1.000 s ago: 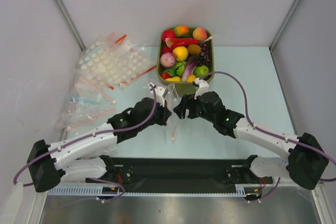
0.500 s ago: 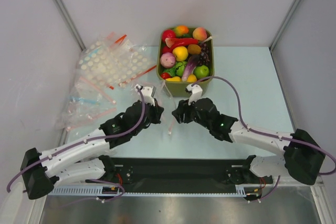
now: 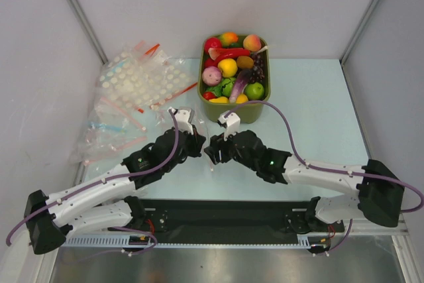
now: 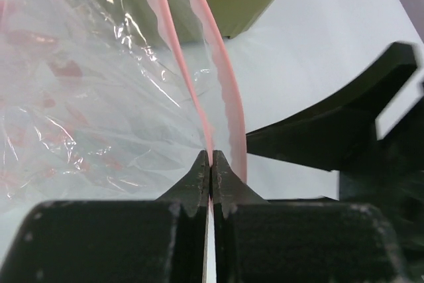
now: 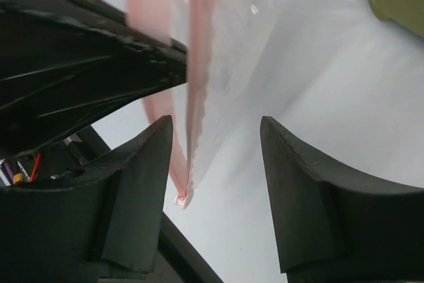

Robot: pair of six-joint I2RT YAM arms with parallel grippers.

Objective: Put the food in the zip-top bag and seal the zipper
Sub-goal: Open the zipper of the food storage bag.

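In the overhead view, the two arms are meeting well above the table (image 3: 311, 111), just in front of the tub (image 3: 233, 113). The left gripper (image 3: 199, 142) and right gripper (image 3: 211, 154) are sitting almost tip to tip. The bag (image 3: 212, 166) between them is showing only as a pale sliver. All the food (image 3: 228, 67) is lying in the tub, so filling is not yet started. The spare bags (image 3: 132, 84) are lying well apart at the left.

In the left wrist view, the left gripper (image 4: 211, 167) is pinching shut on one lip of the zipper (image 4: 177, 64). The other lip is curving free just beside it, so the mouth is gaping only a little. The grip is sitting right on the edge. A sideways tug is likely to slip the thin strip out and let the bag (image 4: 86, 104) collapse onto the table.

In the right wrist view, the right gripper (image 5: 215, 183) is standing wide, holding nothing, with the end of the zipper (image 5: 197, 57) hanging between its fingers (image 5: 298, 190). Both lips are lying close together there. The main risk is that a closing pinch catches both lips and presses the mouth shut instead of opening it. It could also catch only slack film and miss the free lip. The left gripper (image 5: 79, 51) is crowding in very near, so the two could bump.
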